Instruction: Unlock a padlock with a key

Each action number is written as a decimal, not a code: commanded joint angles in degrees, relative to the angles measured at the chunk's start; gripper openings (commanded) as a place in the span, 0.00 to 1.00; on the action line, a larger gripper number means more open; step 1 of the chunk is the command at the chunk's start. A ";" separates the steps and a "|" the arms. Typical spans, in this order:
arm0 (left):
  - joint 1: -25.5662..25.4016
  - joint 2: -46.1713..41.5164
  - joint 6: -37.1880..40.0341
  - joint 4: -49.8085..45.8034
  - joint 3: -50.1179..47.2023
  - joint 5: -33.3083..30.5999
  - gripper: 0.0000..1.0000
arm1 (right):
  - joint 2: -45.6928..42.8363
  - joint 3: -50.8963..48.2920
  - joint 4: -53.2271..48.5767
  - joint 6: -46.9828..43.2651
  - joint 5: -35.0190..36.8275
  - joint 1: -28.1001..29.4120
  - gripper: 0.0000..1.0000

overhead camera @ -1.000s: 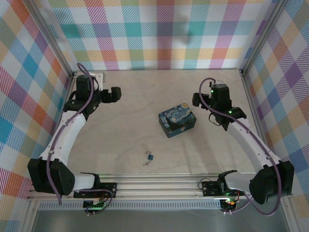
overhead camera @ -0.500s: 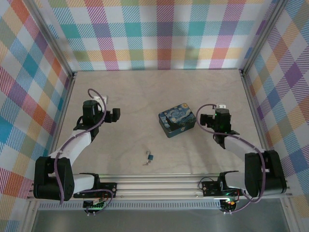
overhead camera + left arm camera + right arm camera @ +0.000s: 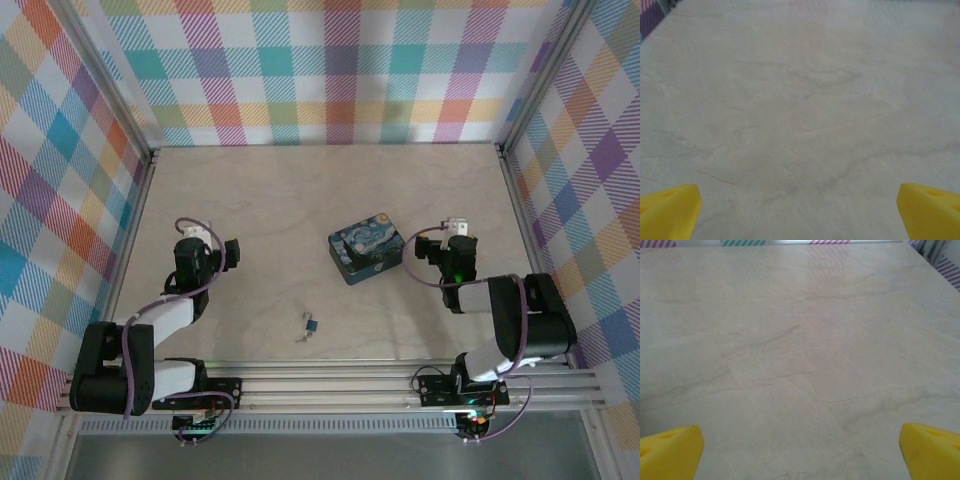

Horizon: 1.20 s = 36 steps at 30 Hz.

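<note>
The padlock [image 3: 313,326], tiny with a blue body, lies on the table near the front middle. A thin silvery piece beside it [image 3: 301,337] looks like the key, too small to make out. My left gripper [image 3: 232,253] sits low at the left, well apart from the padlock. In the left wrist view my left gripper [image 3: 800,212] is open, yellow fingertips [image 3: 667,210] wide over bare table. My right gripper [image 3: 420,250] rests low beside the tin's right end. In the right wrist view my right gripper [image 3: 800,452] is open, with nothing between its fingertips [image 3: 932,450].
A rectangular dark-blue tin [image 3: 367,248] with a starry-night painting stands at the table's middle. Checked walls [image 3: 330,70] close the back and both sides. A metal rail [image 3: 330,385] runs along the near edge by the arm bases.
Both arms have folded back toward the near edge and come down low. The grippers stay open. The padlock, key and tin have not moved.
</note>
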 commanded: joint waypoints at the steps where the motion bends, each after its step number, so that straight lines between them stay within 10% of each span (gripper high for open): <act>1: 1.00 3.07 -2.24 13.97 -2.47 -0.21 1.00 | 0.52 2.62 1.47 1.57 -1.29 -1.08 1.00; 11: 0.98 18.33 0.10 17.05 3.78 6.09 1.00 | 0.36 2.43 1.70 2.12 -2.02 -1.96 1.00; 36: 0.65 17.97 0.77 15.25 4.31 6.78 1.00 | 0.43 2.58 1.18 1.99 -2.72 -1.98 1.00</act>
